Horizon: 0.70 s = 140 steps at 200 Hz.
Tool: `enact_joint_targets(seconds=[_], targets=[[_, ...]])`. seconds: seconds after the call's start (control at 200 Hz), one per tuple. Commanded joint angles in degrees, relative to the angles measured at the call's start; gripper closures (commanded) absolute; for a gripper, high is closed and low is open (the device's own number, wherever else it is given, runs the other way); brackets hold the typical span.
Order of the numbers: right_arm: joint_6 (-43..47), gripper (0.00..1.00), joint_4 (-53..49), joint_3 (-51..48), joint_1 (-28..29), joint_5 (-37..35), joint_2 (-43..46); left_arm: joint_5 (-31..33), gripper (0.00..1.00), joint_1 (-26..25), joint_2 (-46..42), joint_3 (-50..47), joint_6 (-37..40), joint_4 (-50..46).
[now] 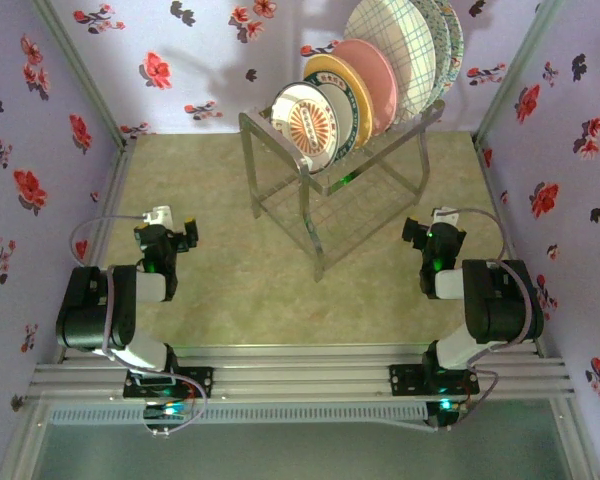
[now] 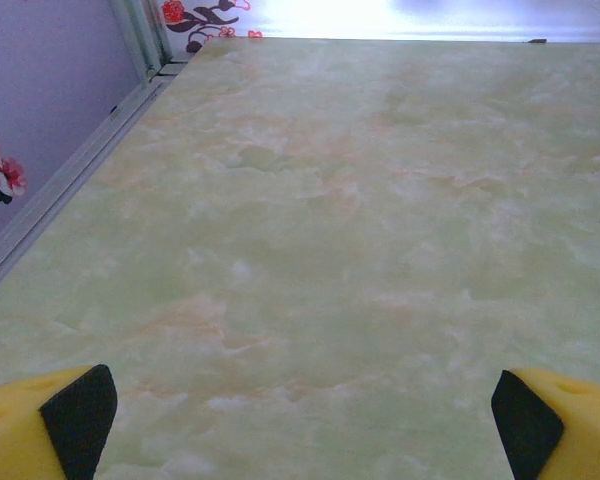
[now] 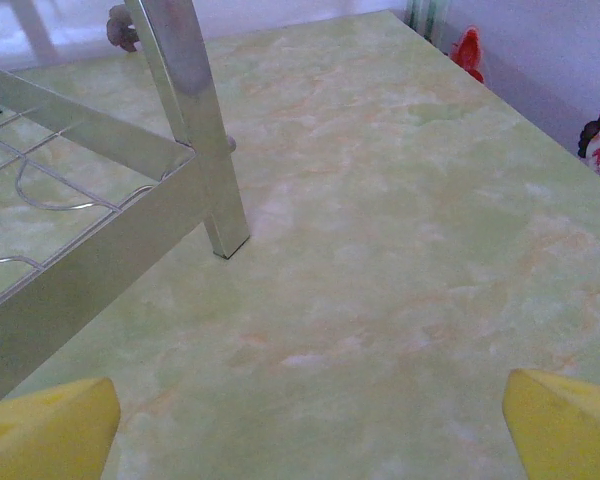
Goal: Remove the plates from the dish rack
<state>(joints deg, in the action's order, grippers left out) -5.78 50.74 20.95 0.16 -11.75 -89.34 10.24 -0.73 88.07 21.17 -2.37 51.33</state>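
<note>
- The left gripper [image 1: 170,228] hung wide open and empty over the bare table [image 1: 230,290].
- The right gripper [image 1: 432,228] was also wide open, holding nothing.
- The rack [image 1: 350,190] stood at 2 o'clock from the left gripper and 10 o'clock from the right.
- The plates [image 1: 360,85] stood on edge in its top tier, untouched.
</note>
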Motion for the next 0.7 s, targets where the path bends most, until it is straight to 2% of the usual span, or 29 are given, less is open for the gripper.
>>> enact_joint_targets(seconds=[0.0, 0.06, 0.12, 0.155, 0.225, 0.28, 0.325, 0.42, 0.47, 0.51, 0.54, 0.575, 0.605, 0.635, 0.695], targets=[[-0.1, 0.01, 0.94, 0.62, 0.45, 0.41, 0.21, -0.31, 0.0, 0.2, 0.37, 0.99, 1.23, 0.26], [-0.21, 0.01, 3.74, -1.21, 0.36, -0.55, 2.29, -0.02, 0.0, 0.12, -0.28, -0.34, 1.04, 2.36], [-1.13, 0.01, 0.52, -3.21, 0.77, -5.18, 9.73, 3.47, 0.0, -0.36, -3.09, -2.4, 0.91, 3.94], [-2.26, 0.01, -3.03, -3.71, 1.24, -10.21, 15.66, 6.47, 0.0, -1.3, -5.75, -3.0, 0.95, 2.87], [-6.44, 0.01, -16.46, -1.52, 1.67, -18.57, 27.68, 12.32, 0.0, -4.0, -13.72, -3.05, 2.04, -2.2], [-5.51, 0.01, -28.21, 3.61, 1.52, -22.82, 35.13, 15.99, 0.0, -4.95, -19.62, -1.29, 0.98, -7.86], [-4.76, 0.01, -34.48, 8.4, 1.11, -26.93, 39.07, 17.38, 0.0, -5.06, -23.55, 1.63, -2.91, -13.29], [-9.05, 0.01, -51.96, 25.41, -0.53, -33.62, 40.71, 20.47, 0.0, -5.33, -27.58, 12.04, -7.05, -25.63], [-12.38, 0.01, -64.03, 35.96, -1.49, -31.47, 39.09, 21.75, 0.0, -5.33, -28.17, 19.26, -11.94, -34.14], [-15.97, 0.01, -72.25, 43.03, -1.57, -30.57, 37.46, 21.72, 0.0, -5.16, -28.01, 26.81, -21.38, -46.5], [-22.26, 0.01, -77.25, 46.88, -1.57, -31.12, 36.67, 21.36, 0.0, -5.08, -27.38, 32.3, -29.29, -55.81], [-23.91, 0.01, -77.14, 49.0, -2.38, -27.86, 36.27, 21.22, 0.0, -5.07, -26.45, 37.89, -38.08, -65.55], [-22.02, 0.01, -74.42, 50.24, -4.4, -19.57, 35.85, 19.73, 0.0, -4.52, -25.76, 40.34, -42.86, -68.13], [-21.71, 0.01, -72.77, 52.38, -5.9, -13.1, 34.9, 15.38, 0.0, -3.28, -25.15, 41.4, -45.49, -67.1], [-22.05, 0.01, -73.94, 58.79, -6.32, -9.57, 30.99, 7.57, 0.0, -1.33, -23.88, 42.93, -50.67, -64.92]])
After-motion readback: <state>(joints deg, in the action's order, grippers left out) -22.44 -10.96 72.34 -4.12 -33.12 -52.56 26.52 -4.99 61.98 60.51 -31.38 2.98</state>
